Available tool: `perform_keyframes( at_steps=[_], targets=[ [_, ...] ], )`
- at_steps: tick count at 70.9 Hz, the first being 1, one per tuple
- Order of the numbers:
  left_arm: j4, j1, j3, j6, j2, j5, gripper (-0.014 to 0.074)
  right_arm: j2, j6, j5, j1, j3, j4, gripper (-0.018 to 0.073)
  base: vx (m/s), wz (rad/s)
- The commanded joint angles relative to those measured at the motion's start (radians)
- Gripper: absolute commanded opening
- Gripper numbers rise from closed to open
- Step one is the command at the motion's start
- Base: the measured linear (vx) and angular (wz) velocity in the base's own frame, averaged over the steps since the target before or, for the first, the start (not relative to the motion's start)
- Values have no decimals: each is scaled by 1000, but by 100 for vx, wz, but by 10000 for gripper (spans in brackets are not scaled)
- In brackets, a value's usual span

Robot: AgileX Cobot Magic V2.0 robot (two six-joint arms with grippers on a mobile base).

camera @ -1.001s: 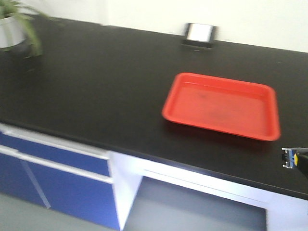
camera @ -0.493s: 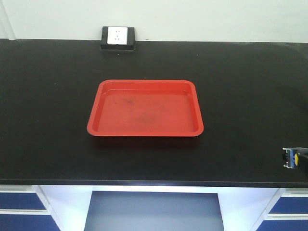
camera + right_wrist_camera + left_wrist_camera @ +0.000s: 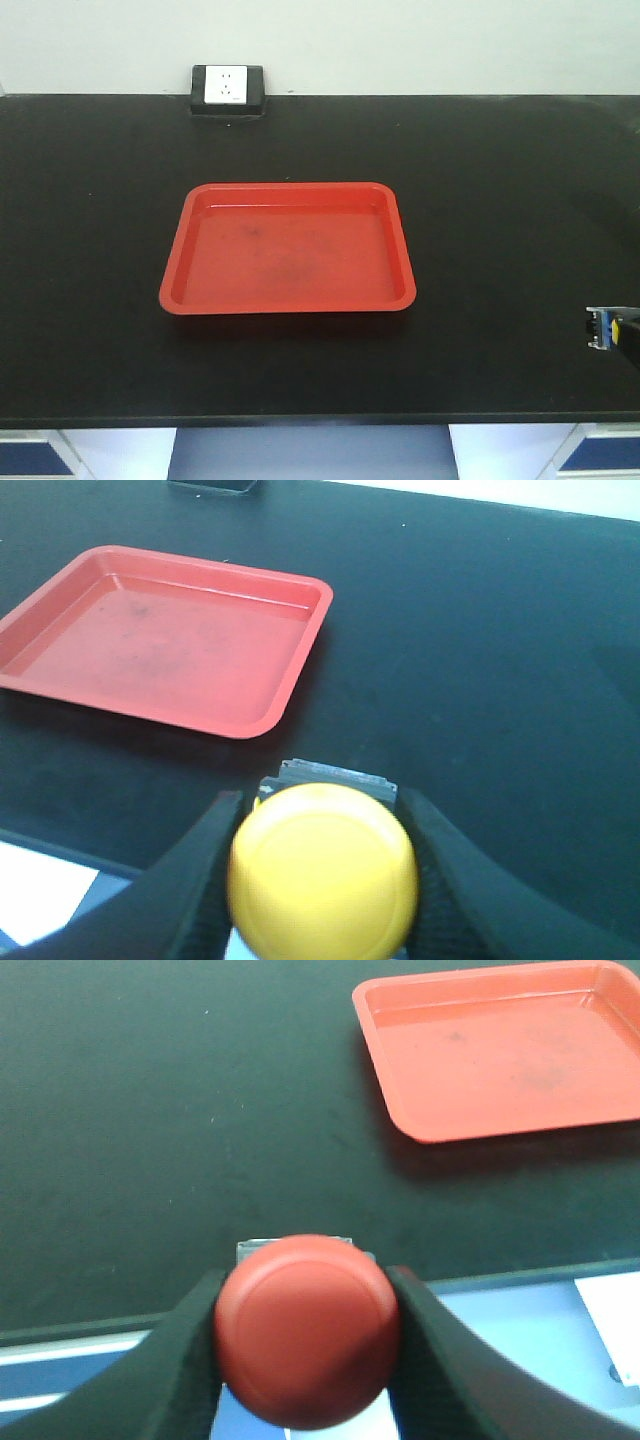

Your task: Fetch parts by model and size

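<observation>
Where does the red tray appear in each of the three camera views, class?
Front view: red tray at centre, slightly left.
Left wrist view: upper right, cut by the right edge.
Right wrist view: upper left.
Shared landmark: the black countertop under it.

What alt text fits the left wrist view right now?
The left hand grips a red-capped push-button switch between its black fingers, cap facing the camera, over the near edge of a black countertop. A red tray, bare where visible, lies on it at upper right.
</observation>
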Motion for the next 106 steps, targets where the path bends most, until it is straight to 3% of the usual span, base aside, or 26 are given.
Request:
perform_keyframes(
  at_steps=[1,106],
  targets=[
    [0,-2,-27,0,13,-70,-6,4,-10,-73,-3,-29,-4,-8,12,-3],
    [0,-2,-27,0,12,-69,-6,4,-10,-73,-3,-29,-4,-8,6,1]
  ],
)
